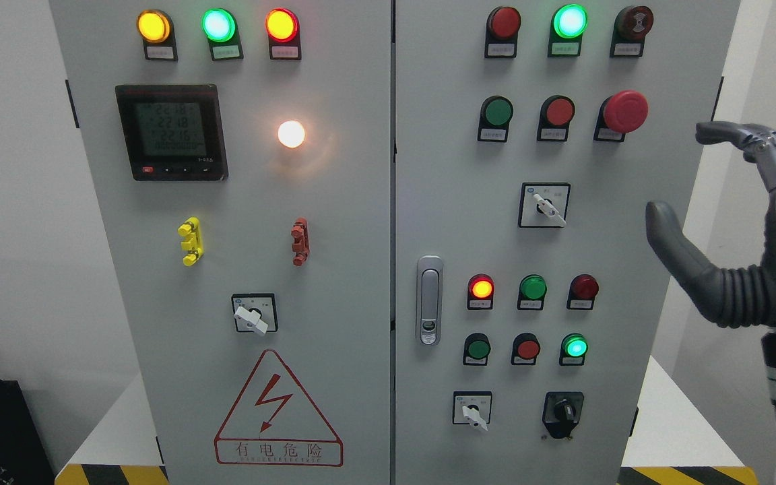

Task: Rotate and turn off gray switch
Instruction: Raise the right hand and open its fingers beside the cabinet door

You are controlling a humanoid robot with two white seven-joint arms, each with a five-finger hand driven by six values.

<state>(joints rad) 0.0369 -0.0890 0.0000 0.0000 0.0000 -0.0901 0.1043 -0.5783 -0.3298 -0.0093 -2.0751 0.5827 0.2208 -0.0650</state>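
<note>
item: gray switch, upper right door of cabinet, lever pointing lower right, untouched. right hand at far right, fingers spread, empty, apart from it. step: approach. next: reach left, pinch lever, turn it.

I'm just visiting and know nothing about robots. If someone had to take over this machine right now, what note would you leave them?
Right hand: raised beside the cabinet's right edge, fingers spread, holding nothing, touching nothing.
Left hand: not in view.
Gray rotary switches: one on the left door, one upper right door, one lower right door; all handles point down-right. I cannot tell which is the target.
A black knob switch sits beside the lower one.
Done: nothing visible; no switch is gripped.
Left: reach a gray switch, grasp its handle, rotate it to off.
</note>
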